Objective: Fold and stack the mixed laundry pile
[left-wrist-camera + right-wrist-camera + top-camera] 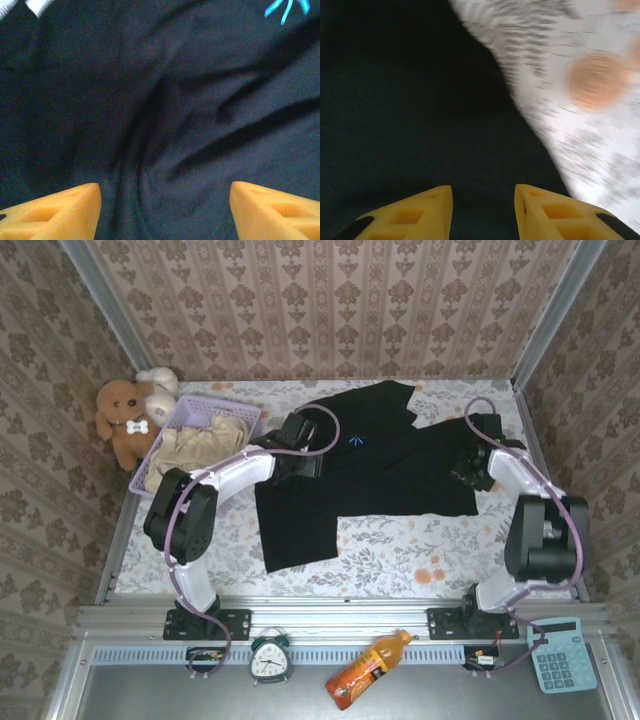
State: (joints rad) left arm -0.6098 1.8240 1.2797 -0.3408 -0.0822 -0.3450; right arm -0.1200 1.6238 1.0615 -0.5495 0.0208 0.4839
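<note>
Your black garment lies spread flat over the middle and right of the flowered table cover, with its light-blue starburst mark facing up. The cream-beige garment is bunched inside the lavender mesh basket at the far left. A brown teddy bear and a white one sit in the corner beside the basket. On the near ledge, well apart from the cloth, you have an alarm clock, an orange bottle lying on its side and a calculator. Your left arm reaches across just beside the basket's near corner. It puts the left gripper over the black garment's upper left part, where the arm hides some cloth from above. The right gripper hangs over the garment's right end. The overhead view gives you the whole layout but little detail on either pair of fingers. The left wrist view shows the fingers spread wide above creased black fabric, with nothing between them and the blue mark at the upper right. The right wrist view, somewhat blurred, shows the fingers parted by a narrow gap over flat black cloth. Just to their right, the garment's edge runs diagonally against the flowered cover.
</note>
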